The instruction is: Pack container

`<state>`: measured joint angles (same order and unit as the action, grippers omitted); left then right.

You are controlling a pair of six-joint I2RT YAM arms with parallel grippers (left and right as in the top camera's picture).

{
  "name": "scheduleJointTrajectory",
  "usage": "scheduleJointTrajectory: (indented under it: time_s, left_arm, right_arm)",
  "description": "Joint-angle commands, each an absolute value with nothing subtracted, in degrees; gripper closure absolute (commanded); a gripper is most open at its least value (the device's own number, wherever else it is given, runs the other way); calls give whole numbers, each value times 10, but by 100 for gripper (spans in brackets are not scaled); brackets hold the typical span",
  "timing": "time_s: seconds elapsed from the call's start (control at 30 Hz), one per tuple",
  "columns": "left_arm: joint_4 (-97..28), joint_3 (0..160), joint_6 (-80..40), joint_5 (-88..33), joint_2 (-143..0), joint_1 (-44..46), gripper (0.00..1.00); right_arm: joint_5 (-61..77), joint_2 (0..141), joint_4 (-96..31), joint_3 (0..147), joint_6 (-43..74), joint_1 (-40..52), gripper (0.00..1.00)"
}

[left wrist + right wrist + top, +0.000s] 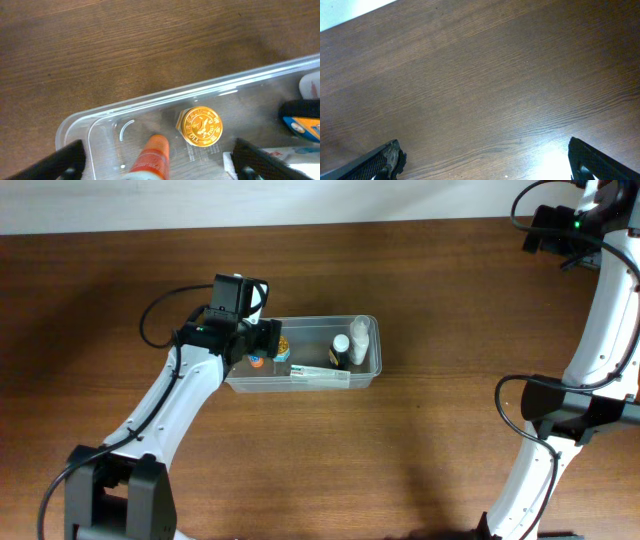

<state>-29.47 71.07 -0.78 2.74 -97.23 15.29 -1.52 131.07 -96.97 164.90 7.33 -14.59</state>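
The clear plastic container [322,319] stands mid-table; its rim also shows in the left wrist view [150,98]. Inside are a gold-capped jar [201,126], an orange-red tube [154,152], a dark bottle with a white cap [341,351], a white bottle [360,336] and a white box [322,375] along the front wall. My left gripper [162,167] is wide open over the container's left end. Its fingers straddle the orange-red tube without touching it. My right gripper [485,160] is open and empty over bare wood at the far right [548,232].
The brown wooden table [430,460] runs all round the container. A pale wall edge [300,200] borders the back. The right arm's elbow [560,410] and cables stand at the right side.
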Motion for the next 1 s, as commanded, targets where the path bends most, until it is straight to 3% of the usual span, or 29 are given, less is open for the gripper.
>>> scheduleJointTrajectory:
  time_s: [0.0,0.37,0.97]
  left_arm:
    - [-289,704,-6,19,-957,152,1]
    - [-281,731,-4,22,-917,152,1]
    - [-363,753,-2,134,-608,152,1]
  right_arm:
    - [-20,1297,-973,1658,76,-147,2]
    - [-20,1297,-973,1658,76,-147,2]
    - [-20,1297,-973,1658,76,-147,2]
